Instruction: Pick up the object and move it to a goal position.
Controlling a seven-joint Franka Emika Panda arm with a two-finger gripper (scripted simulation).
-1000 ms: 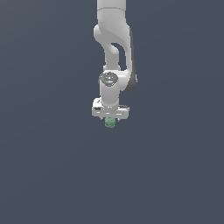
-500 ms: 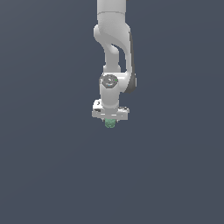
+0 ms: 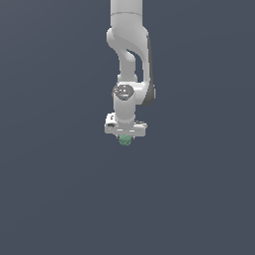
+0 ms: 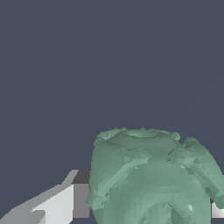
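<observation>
- Small mottled green, bumpy rounded lump (image 3: pixel 125 140) sits directly beneath the smooth white gripper (image 3: pixel 125 136), clenched between its fingers (image 4: pixel 61 203).
- Lump surface: faceted, ridged, matte.

distant exterior view facing arm (image 3: pixel 130 64), wrist view close on object (image 4: pixel 151 179)

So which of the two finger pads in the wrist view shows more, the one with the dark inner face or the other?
The finger with the dark inner face, pressed against the green lump. The opposite finger is only a white sliver past the lump's far side.
</observation>
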